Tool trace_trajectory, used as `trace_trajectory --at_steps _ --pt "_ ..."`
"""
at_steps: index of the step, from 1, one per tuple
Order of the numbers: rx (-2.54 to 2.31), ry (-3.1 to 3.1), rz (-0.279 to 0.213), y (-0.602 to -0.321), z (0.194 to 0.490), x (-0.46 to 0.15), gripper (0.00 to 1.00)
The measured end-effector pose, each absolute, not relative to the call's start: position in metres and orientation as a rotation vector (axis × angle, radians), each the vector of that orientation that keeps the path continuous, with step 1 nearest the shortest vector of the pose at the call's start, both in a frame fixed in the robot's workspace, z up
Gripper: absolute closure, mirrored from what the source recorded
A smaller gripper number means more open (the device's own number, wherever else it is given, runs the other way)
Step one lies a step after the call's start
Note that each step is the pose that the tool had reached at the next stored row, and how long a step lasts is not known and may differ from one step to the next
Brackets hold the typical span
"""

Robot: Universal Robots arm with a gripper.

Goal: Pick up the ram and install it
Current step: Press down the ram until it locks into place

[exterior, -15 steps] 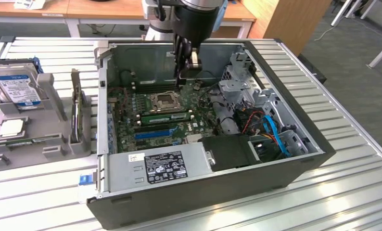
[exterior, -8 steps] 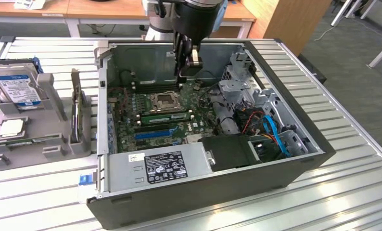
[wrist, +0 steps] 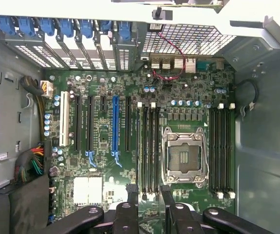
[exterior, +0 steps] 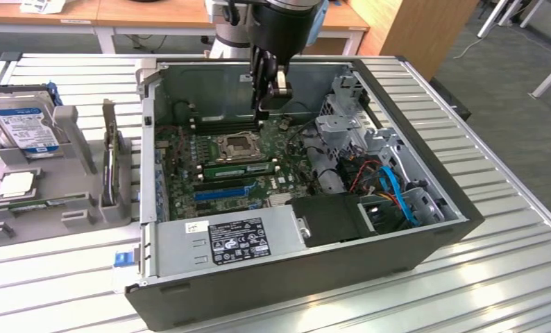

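The ram (exterior: 51,202), a narrow green stick, lies flat on the grey fixture at the exterior view's left, outside the open computer case (exterior: 442,236). My gripper (exterior: 273,103) hangs inside the case over the far part of the motherboard (exterior: 187,156), well away from that stick. In the wrist view my gripper (wrist: 148,195) is open, its two dark fingers (wrist: 130,202) apart with nothing between them. Below it are the black memory slots (wrist: 150,146) beside the silver processor socket (wrist: 184,156). A green strip (exterior: 243,168) runs along the slots; I cannot tell whether it is a stick.
On the fixture also rest a hard drive (exterior: 26,125) and a square silver chip (exterior: 17,184). Inside the case are a power supply (exterior: 229,239), a drive cage (exterior: 345,132), blue cables (exterior: 396,194) and expansion slots (wrist: 114,124). The case walls close in the motherboard.
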State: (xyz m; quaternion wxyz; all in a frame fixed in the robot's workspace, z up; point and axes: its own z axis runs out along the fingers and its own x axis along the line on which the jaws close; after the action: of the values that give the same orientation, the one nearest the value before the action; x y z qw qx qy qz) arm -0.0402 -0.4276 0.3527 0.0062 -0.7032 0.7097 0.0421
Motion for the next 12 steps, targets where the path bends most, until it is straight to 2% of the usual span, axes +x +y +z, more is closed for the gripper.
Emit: trace_trajectory --at_steps 5,6,7,9,12 --pt "-2.2 2.221 0.132 -0.4276 0.3527 -0.0402 0.71" --pt "-2.2 2.221 0.132 -0.4276 0.3527 -0.0402 0.77" --pt "-2.2 2.221 0.132 -0.4276 0.3527 -0.0402 0.77" --pt "-2.2 2.221 0.132 -0.4276 0.3527 -0.0402 0.89" --pt "-2.2 2.221 0.132 -0.4276 0.3527 -0.0403 0.9"
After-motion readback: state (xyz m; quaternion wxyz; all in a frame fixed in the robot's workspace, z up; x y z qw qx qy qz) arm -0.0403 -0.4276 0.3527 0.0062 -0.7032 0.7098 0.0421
